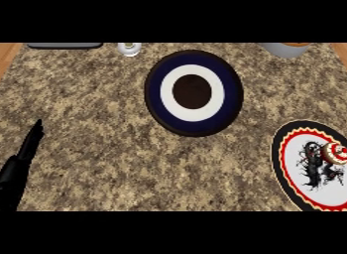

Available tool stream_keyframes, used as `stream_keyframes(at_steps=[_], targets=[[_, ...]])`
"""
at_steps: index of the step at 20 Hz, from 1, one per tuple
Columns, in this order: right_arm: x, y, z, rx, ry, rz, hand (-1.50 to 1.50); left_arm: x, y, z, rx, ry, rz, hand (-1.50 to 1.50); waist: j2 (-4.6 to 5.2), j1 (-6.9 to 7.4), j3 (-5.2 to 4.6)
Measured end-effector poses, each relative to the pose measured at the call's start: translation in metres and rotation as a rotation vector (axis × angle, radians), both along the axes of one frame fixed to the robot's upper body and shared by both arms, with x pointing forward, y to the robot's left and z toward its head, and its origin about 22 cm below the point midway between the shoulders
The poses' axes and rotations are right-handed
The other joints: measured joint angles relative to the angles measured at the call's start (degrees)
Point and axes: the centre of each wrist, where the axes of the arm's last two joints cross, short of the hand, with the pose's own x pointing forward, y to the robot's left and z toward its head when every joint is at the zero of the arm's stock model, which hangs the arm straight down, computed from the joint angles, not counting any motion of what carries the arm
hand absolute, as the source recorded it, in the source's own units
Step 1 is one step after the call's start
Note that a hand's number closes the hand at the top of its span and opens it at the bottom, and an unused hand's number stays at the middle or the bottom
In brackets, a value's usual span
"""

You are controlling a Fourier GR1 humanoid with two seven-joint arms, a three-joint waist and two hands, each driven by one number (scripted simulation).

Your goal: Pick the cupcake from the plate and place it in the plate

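The cupcake (338,152) sat at the lower right of the frame, on the right side of a red-rimmed white plate (288,171) with a black figure painted at its centre. Seen from above, it showed only a small round top with red and white rings. The navy plate (156,89) with a white ring and dark middle lay well apart from it, at the upper centre of the speckled surface (88,109), and looked like the place to set it.

The left hand (30,144) showed at the lower left, fingers straight and together, holding nothing and far from both plates. The right hand was not in view.

By its look the cupcake would be light and soft, with a topping that smears if pressed and a thin wrapper that crumples. It would best be taken low around the sides, fingers and thumb on opposite flanks, clear of the top.
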Motion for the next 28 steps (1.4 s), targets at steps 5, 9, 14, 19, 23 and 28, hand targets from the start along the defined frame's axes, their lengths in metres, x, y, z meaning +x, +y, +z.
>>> stream_keyframes(at_steps=[5,9,14,19,23,28], targets=[[0.014,-0.007,0.019,-0.135,0.157,0.042,-1.50,0.004,0.000,0.004,-0.003,0.005,-0.001,0.00,0.01,0.41,0.00],[0.032,-0.006,0.020,-0.211,0.269,0.088,-1.50,0.009,0.000,0.002,-0.001,0.004,-0.004,0.00,0.03,0.57,-0.01],[0.056,-0.004,0.017,-0.294,0.383,0.157,-1.50,0.009,0.001,0.002,-0.004,0.001,-0.010,0.00,0.05,0.88,0.03],[0.071,-0.006,0.008,-0.401,0.478,0.229,-1.50,0.011,0.001,0.004,-0.005,0.003,-0.009,0.00,0.08,0.94,0.05],[0.084,-0.005,-0.006,-0.461,0.523,0.284,-1.50,0.010,-0.002,0.002,-0.004,0.003,-0.011,0.00,0.07,0.94,0.07],[0.097,-0.006,-0.028,-0.485,0.549,0.329,-1.50,0.007,0.001,0.001,0.001,0.000,-0.008,0.00,0.03,0.85,0.05]])
